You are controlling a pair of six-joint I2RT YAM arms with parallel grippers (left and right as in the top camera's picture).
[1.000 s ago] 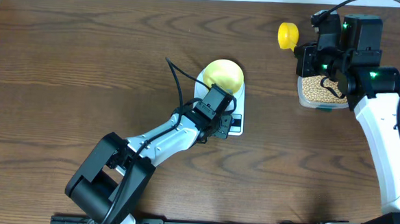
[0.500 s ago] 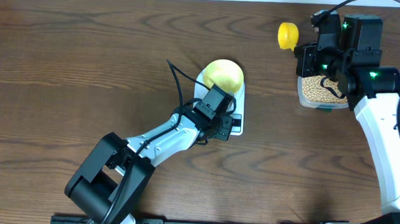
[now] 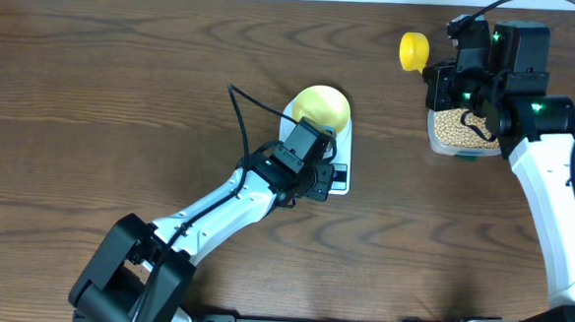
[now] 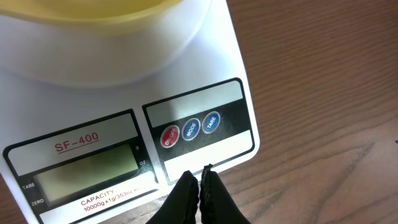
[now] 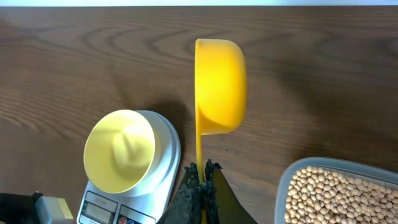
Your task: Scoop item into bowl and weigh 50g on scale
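The left arm point(image 3: 221, 202) has swung left — the left tool point(image 4: 199, 177) holds at the scale point(image 4: 217, 62)
Pinched shut and empty, it stays just short of the buttons point(image 4: 189, 129); display point(image 4: 87, 174) blank, bowl point(image 3: 320, 107) empty mid-tabletop — probably a power-on press. The right tool point(image 5: 202, 171) grips the empty scoop point(image 5: 221, 87) beside the beans point(image 5: 336, 193), far-right corner.

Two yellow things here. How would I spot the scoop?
Find the clear tub of beans at far right. Beside it the right gripper pinches the thin handle of the scoop. It's bright yellow; the bowl is paler and sits on the scale.

Wooden table point(image 3: 123, 93); clear tub point(image 5: 283, 186); yellow scoop point(image 3: 413, 50)
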